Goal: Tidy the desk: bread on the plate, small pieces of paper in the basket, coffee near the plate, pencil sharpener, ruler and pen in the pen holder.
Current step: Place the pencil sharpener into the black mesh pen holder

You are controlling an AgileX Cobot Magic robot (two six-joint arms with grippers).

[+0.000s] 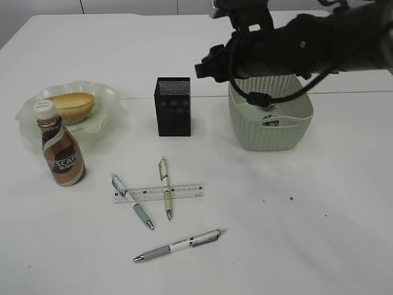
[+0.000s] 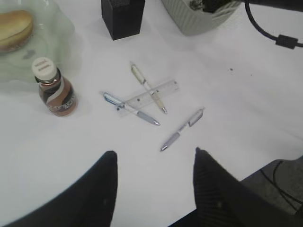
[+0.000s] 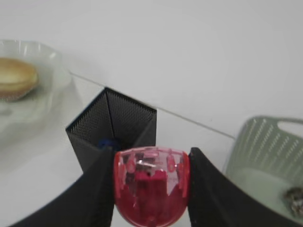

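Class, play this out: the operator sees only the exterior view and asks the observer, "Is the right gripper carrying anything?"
Observer: Yes, the right gripper is shut on a red pencil sharpener.
Operator: Where is it relative to the pen holder?
Observer: The right wrist view shows the sharpener in front of the black mesh pen holder, not inside it.
Operator: Is the holder empty?
Observer: No, something blue lies inside.
Operator: And the left gripper?
Observer: The left gripper is open, holding nothing.
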